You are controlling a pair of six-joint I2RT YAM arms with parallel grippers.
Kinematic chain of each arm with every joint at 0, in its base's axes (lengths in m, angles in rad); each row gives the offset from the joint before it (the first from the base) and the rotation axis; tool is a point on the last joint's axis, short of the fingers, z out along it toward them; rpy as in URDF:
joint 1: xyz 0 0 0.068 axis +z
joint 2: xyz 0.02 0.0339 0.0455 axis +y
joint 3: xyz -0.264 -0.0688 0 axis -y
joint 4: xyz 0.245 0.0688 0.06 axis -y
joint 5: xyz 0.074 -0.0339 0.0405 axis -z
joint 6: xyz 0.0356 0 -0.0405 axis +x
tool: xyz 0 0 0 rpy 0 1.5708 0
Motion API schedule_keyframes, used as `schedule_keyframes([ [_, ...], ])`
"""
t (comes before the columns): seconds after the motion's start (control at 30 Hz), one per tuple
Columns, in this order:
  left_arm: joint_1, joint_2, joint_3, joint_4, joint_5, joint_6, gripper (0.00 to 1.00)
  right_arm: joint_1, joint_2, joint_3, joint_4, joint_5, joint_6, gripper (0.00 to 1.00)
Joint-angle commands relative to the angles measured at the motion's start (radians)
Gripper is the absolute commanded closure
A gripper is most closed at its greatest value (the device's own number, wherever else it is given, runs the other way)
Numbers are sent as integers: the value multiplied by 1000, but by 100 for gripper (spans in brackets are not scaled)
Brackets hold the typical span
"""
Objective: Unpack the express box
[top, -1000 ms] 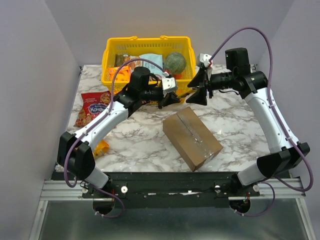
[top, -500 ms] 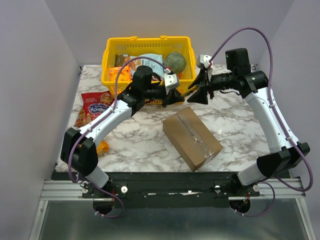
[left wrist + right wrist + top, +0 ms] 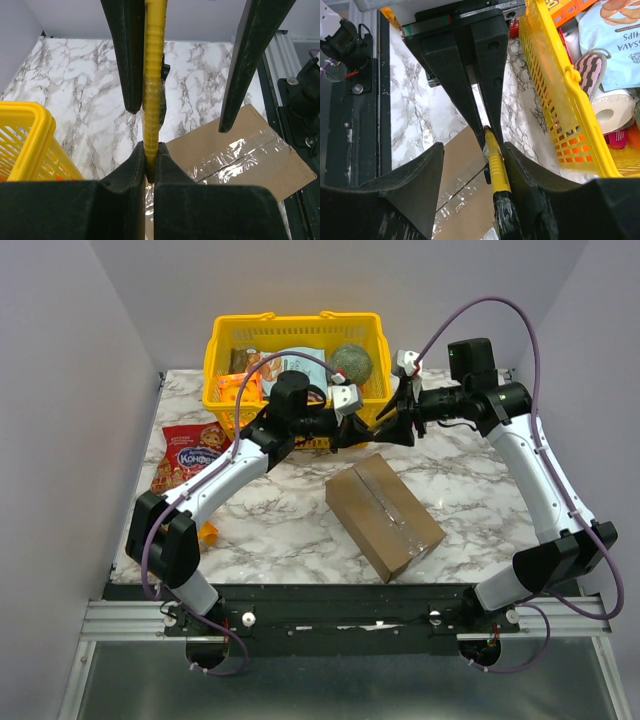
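Evidently mid-handover: grips a slim yellow cutter [image 3: 152, 75] in the left gripper [image 3: 149, 152], fingers pressed tight on one end, and holds it on edge in the air just behind the far corner of the express box [image 3: 385, 515]. Brackets the same cutter with the right gripper [image 3: 472, 146], fingers spread to either side of the handle and not closed on it, one close alongside, the other well apart, presumably to take a lengthwise hold better suited to slicing. Cannot tell blade out from blade in. Leaves the express box shut, lying askew on the marble table [image 3: 280, 510], flaps down, clear tape [image 3: 240, 150] along the top seam unbroken as far as can be made out; hence a cutter before any unpacking. Stages the exchange beside the box rather than on it, likely for free room around both sets of fingers. Shows a yellow basket [image 3: 222, 340] of groceries farther behind the box, and a red snack packet [image 3: 185, 455] well to the left of the box. Calls next for closing the right fingers ahead of any release by the left, on pain of dropping the cutter beside the box.
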Motion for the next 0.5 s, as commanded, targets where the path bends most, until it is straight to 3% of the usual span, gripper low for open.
schedule_keyframes([
  [0.0, -4, 9, 19, 87, 9, -57, 100, 11, -4, -35, 24, 20, 27, 43],
  [0.47, -4, 22, 16, 107, 27, -84, 100, 11, -22, -57, 84, 25, 70, 47],
])
